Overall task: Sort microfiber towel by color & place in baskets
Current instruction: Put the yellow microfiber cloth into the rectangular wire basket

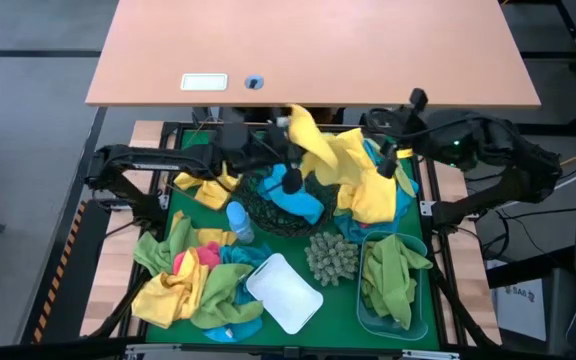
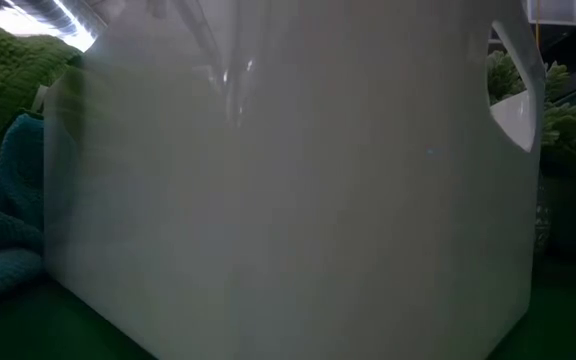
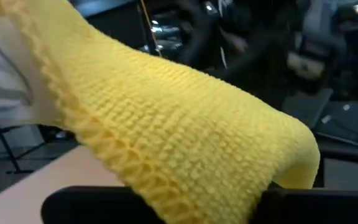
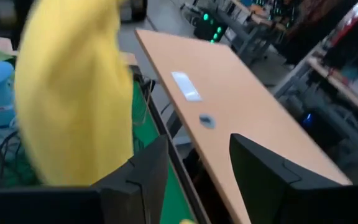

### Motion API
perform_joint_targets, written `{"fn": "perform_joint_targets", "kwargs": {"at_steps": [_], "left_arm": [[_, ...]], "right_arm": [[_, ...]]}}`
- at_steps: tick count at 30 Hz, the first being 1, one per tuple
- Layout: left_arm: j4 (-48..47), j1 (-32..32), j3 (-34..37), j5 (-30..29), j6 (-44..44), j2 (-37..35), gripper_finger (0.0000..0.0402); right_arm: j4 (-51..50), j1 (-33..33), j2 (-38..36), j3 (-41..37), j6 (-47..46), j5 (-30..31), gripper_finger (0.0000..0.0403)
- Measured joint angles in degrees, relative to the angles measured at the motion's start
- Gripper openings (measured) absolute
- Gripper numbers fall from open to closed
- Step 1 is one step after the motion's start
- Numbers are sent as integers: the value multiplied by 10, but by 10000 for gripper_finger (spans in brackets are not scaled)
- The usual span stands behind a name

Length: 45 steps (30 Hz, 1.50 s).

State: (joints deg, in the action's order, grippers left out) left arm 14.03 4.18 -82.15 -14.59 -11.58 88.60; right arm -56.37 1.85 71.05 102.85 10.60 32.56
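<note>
My left gripper (image 1: 290, 125) is raised over the table's far middle, shut on a yellow towel (image 1: 313, 145) that drapes down toward a heap of yellow towels (image 1: 368, 195). My right gripper (image 1: 388, 168) hovers over that heap, open; in its wrist view the raised yellow towel (image 4: 73, 93) hangs beside one finger. A round black mesh bowl (image 1: 258, 210) holds a blue towel (image 1: 298, 205). A translucent blue tub (image 1: 393, 290) holds green towels. The white tub (image 1: 283, 292) stands at the near middle. My left gripper holds the yellow towel by a hemmed edge (image 3: 123, 162), which runs across the dark fingers (image 3: 92, 202). The cloth itself covers the place of contact. The towel is lifted at that end and hangs slack, its lower part on the yellow heap.
A mixed pile of yellow, green, pink and blue towels (image 1: 193, 280) lies near left, another yellow one (image 1: 208, 190) behind it. A small blue bottle (image 1: 238, 220) and a spiky grey-green ball (image 1: 331, 258) stand mid-table. The white tub (image 2: 288, 200) fills the low view. A wooden desk (image 1: 308, 50) lies beyond.
</note>
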Motion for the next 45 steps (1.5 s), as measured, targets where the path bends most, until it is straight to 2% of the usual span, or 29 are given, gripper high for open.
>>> {"fn": "perform_joint_targets", "kwargs": {"at_steps": [7,11,26,34,41,45], "left_arm": [[-41,8,0,-35,-31,-76,1],[-84,10,0,-79,-38,-121,0],[-320,11,0,-284,-19,-266,0],[-487,11,0,-373,72,-309,0],[-674,11,4,-379,242,-312,0],[-713,11,51,-379,317,-305,0]], "right_arm": [[-131,0,-12,0,-93,0,170],[-189,0,-12,-18,-136,-1,170],[-196,0,-16,-158,-138,-2,170],[-196,0,-15,-213,-138,-3,170],[-184,0,-16,-245,-138,-37,170],[-174,0,-16,-258,-138,-42,170]]}}
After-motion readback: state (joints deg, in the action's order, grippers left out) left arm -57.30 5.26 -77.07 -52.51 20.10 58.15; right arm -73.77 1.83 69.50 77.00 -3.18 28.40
